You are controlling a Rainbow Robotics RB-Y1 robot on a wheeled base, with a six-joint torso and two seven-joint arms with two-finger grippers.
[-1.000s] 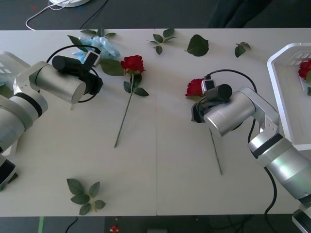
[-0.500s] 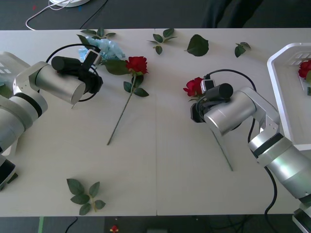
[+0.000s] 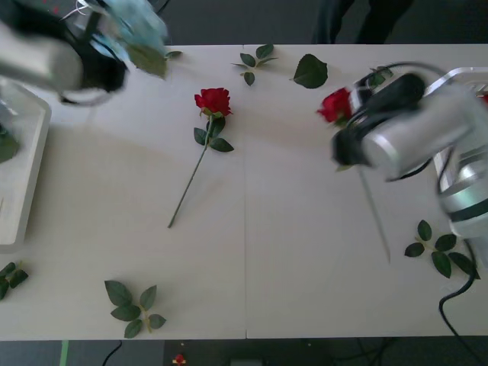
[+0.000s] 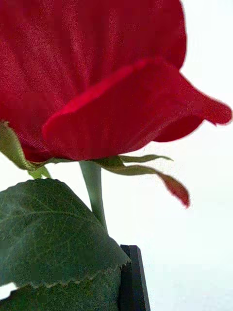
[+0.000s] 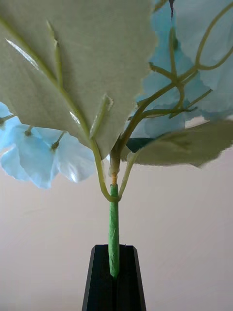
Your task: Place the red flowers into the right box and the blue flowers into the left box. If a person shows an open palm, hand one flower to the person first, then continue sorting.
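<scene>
Fingers of the left gripper (image 5: 114, 277) are pressed together on the thin green stem of a blue flower (image 5: 194, 73), the stalk standing straight up between the two black pads with pale petals and broad leaves fanned above. From across the table that gripper (image 3: 114, 38) is raised at the far left corner, the blue flower (image 3: 137, 23) lifted clear of the tabletop, close to the far end of the left box (image 3: 19, 191), the cream tray along the table's left edge.

The right gripper (image 3: 347, 126) is clamped on a red flower (image 3: 336, 105); its wrist camera has the red bloom (image 4: 97, 73) looming large, a green leaf in front and the stem running down beside a black finger (image 4: 133, 282). This rose hangs off the surface too, its long stem trailing down toward the near side, and it is held well to the left of the rim of the right box (image 3: 457, 74) at the far right.

A second red flower (image 3: 212, 101) lies flat on the white table (image 3: 267, 252) between the two arms, well apart from both, stem angled toward the near left. Loose leaf sprigs (image 3: 133, 305) are scattered along the near edge, the far edge and beside the right arm.
</scene>
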